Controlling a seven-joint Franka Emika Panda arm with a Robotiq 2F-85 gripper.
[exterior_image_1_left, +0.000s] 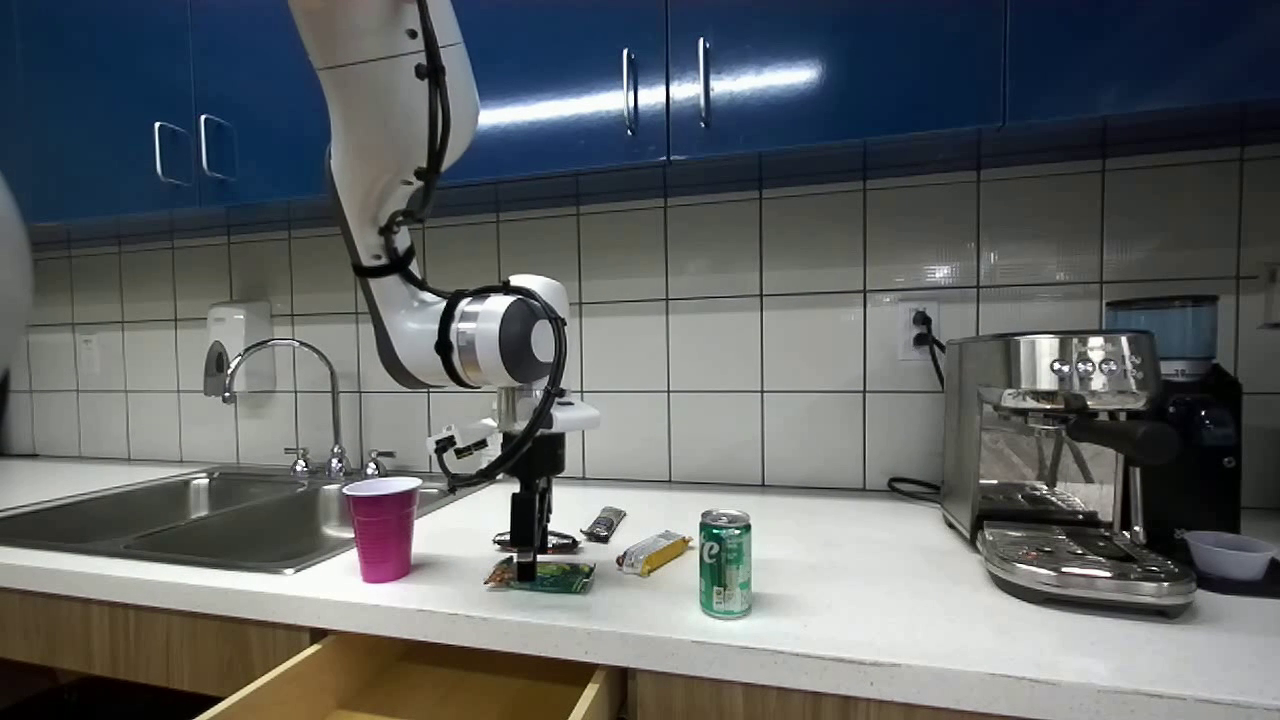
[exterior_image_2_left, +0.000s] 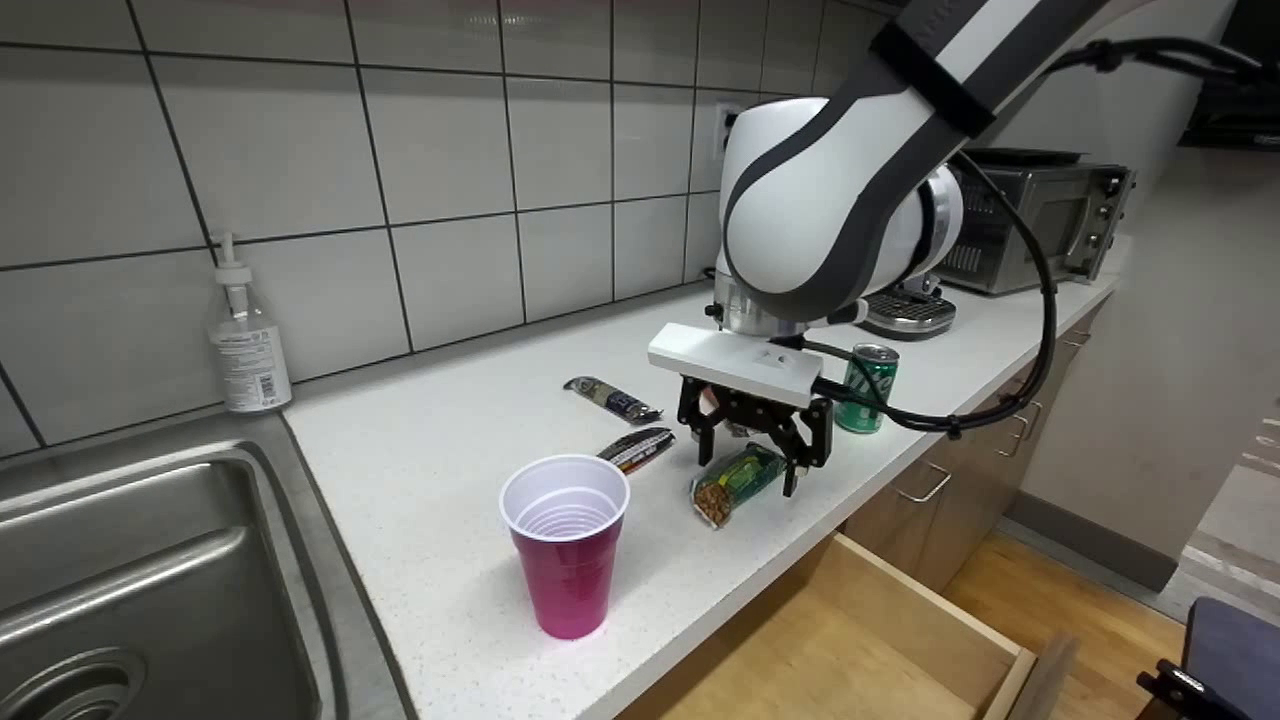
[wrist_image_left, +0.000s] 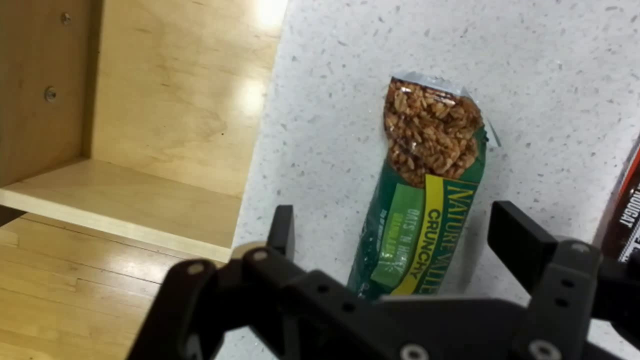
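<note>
Green-wrapped, the granola bar (wrist_image_left: 419, 197) our wide-spread gripper (wrist_image_left: 391, 225) straddles sits off-centre (away from the drawer (wrist_image_left: 150, 187)), so we'd best realign before squeezing softly.

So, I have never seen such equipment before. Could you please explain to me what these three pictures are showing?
You see a white robot arm, ending in a black claw that works like a simple hand. Two pictures come from cameras standing apart from the robot, each in a different place. The third comes from a camera on its wrist, looking down past the claw.

On the pale counter lie a green snack bar, a yellow bar and two darker bars. A pink cup and a green can stand upright nearby. Below is an open drawer.

The claw holds nothing: in the wrist view its jaws are open, one on each side of the green snack bar, with a gap on both sides.
</note>
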